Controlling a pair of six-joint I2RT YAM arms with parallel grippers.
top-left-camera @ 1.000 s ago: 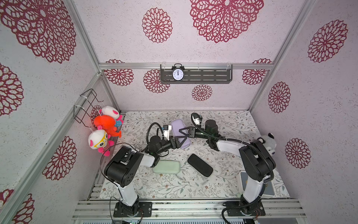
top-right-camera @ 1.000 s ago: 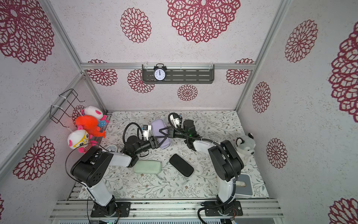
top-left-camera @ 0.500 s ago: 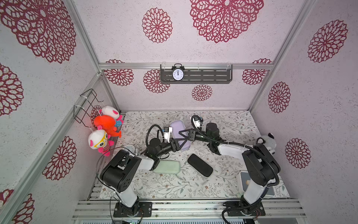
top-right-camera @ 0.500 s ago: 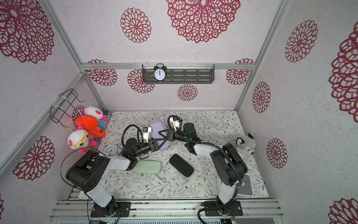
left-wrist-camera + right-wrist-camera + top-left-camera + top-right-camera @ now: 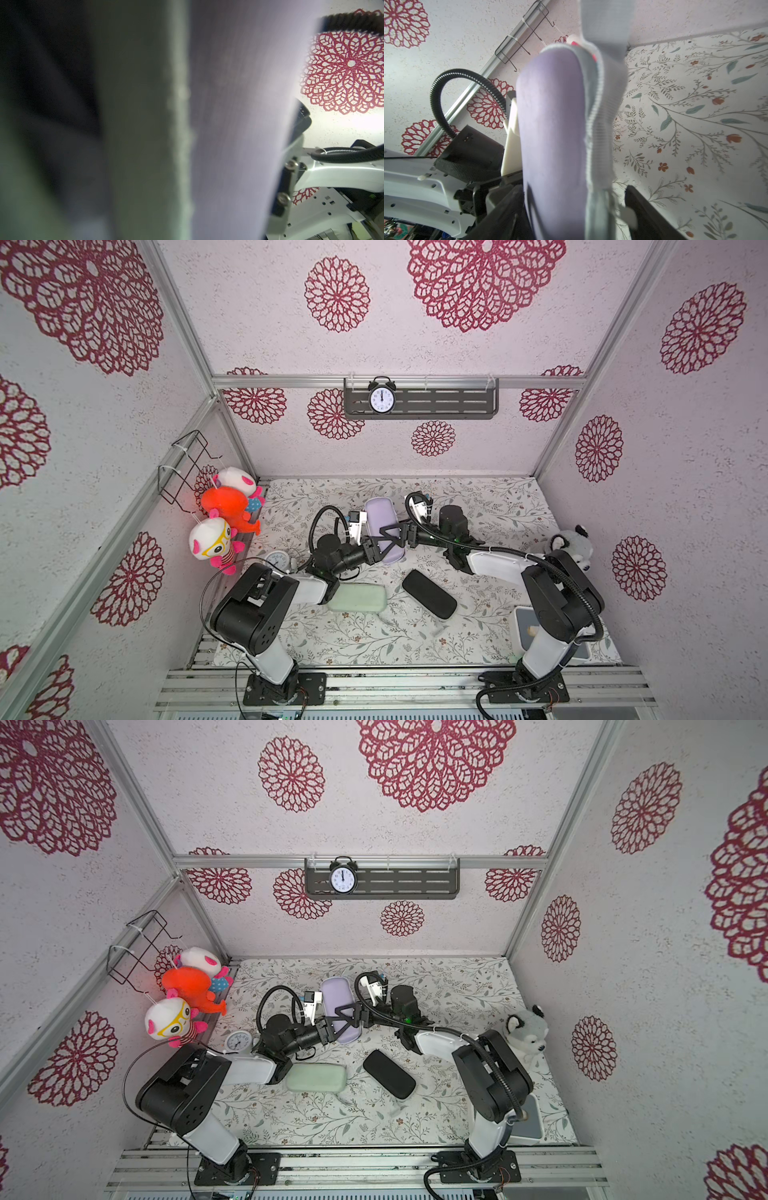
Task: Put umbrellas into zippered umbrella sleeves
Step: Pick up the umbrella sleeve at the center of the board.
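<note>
The lilac sleeve [image 5: 380,516] is held in the air above the floral table, shell up. My left gripper [image 5: 383,546] reaches across its near end and looks shut on it; the left wrist view shows mostly blurred lilac shell [image 5: 239,124] and grey lining [image 5: 141,124], with the jaws hidden. My right gripper [image 5: 575,214] is open, one finger [image 5: 504,209] on each side of the lilac sleeve [image 5: 552,128], clear of its zip edge. The mint green sleeve [image 5: 357,598] and the black sleeve [image 5: 428,599] lie closed nearer the front. The umbrellas are out of view.
A small white clock [image 5: 276,561] stands by the left arm. Plush toys [image 5: 224,506] hang on the left wall under a wire basket [image 5: 187,464]. A husky plush [image 5: 571,541] and a white tray [image 5: 524,616] sit at the right.
My right gripper has opened and let go of the lilac sleeve. The left gripper's jaws have closed in on the sleeve's near end. Both arms have shifted slightly.
</note>
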